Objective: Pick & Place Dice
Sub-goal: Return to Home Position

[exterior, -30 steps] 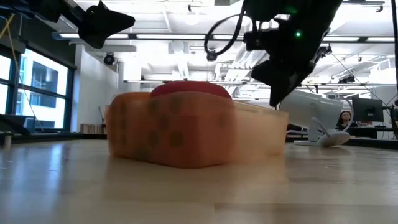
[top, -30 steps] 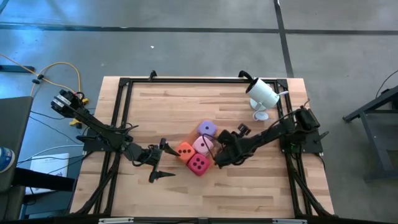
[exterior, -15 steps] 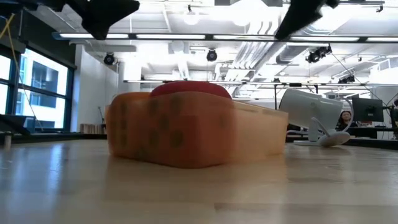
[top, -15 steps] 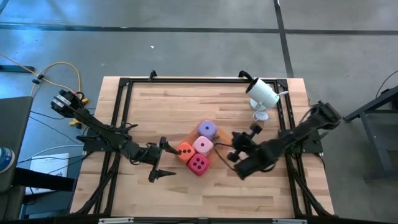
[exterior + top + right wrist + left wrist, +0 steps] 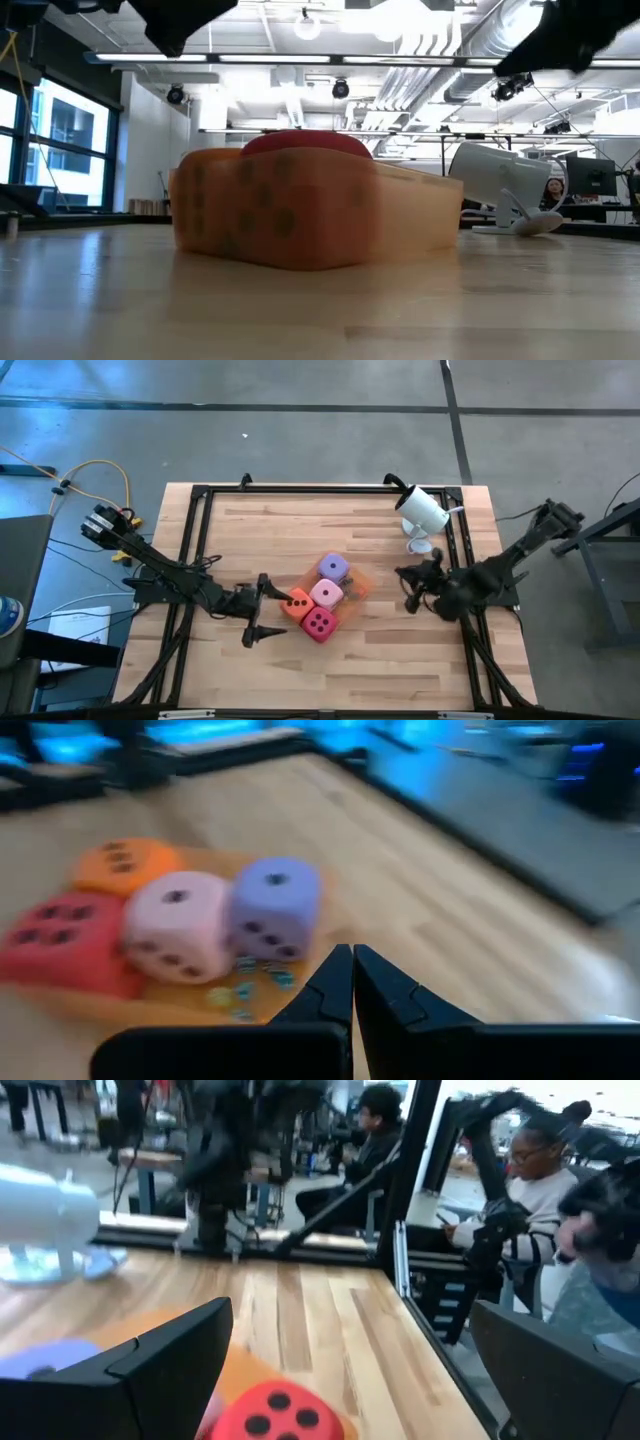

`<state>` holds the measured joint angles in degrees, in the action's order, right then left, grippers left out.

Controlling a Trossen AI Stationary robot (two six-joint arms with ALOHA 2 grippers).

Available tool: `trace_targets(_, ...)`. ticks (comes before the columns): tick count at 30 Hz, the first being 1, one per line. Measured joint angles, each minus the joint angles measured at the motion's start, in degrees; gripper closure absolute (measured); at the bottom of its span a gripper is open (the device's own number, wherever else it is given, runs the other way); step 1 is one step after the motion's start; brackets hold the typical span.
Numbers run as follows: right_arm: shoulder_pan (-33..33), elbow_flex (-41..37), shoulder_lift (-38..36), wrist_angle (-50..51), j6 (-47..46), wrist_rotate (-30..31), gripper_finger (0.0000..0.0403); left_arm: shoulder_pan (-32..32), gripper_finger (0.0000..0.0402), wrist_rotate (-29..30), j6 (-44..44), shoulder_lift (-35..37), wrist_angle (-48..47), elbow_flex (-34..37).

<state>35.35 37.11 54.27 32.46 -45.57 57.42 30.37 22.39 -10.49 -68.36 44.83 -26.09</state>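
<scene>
Several dice sit together in a deep translucent orange tray [image 5: 356, 586] at the table's middle: purple [image 5: 333, 567], light pink [image 5: 326, 594], orange [image 5: 296, 603] and magenta [image 5: 319, 623]. Each rests on its bottom face on the tray floor. My left gripper [image 5: 261, 610] hangs open just left of the tray, held level and pointing at the dice, touching nothing. In its wrist view the magenta die [image 5: 279, 1415] shows between the wide fingers. My right gripper [image 5: 408, 588] is shut and empty, right of the tray. Its wrist view shows the dice [image 5: 180, 925] ahead of the closed tips [image 5: 352, 982].
A white camera on a small stand [image 5: 422, 512] sits at the far right corner of the table. A black frame [image 5: 200, 490] runs around the wooden top. People sit beyond the table [image 5: 530, 1190]. Bare wood lies near and far of the tray.
My right gripper, shut throughout, has drawn back from the dice toward the table's right edge, rising and tipping up toward level. The dice and tray have stayed where they were.
</scene>
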Motion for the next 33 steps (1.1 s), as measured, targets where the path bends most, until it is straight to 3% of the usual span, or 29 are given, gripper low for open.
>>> trace_targets(2,-1.62,-8.53,-5.23,-16.09,10.79,-7.40,0.0401,0.00,0.0004,0.01,1.91,0.00,1.42,0.00)
trace_targets(6,-7.03,-23.32,-12.56,-50.87,31.31,-29.33,0.0401,-0.46,0.0004,-0.01,6.37,0.00,3.86,0.00)
trace_targets(9,-11.97,-30.77,-15.40,-61.91,36.64,-37.59,0.0401,-1.43,0.0004,0.03,7.20,0.00,4.48,0.00)
trace_targets(13,-16.95,-36.59,-18.41,-62.83,34.95,-38.78,0.0401,-2.29,0.0004,0.21,5.70,0.00,4.51,0.00)
trace_targets(23,-20.36,-36.59,-24.69,-57.25,37.40,-42.84,0.0401,-2.34,0.0004,0.18,4.47,0.00,4.51,0.00)
trace_targets(31,-20.39,-36.61,-38.69,-36.97,36.86,-38.89,0.0401,-2.34,0.0004,0.18,4.46,0.00,4.43,0.00)
trace_targets(33,-20.49,-36.44,-43.24,-35.88,37.16,-38.61,0.0401,-2.34,0.0004,0.16,4.44,0.00,4.35,0.00)
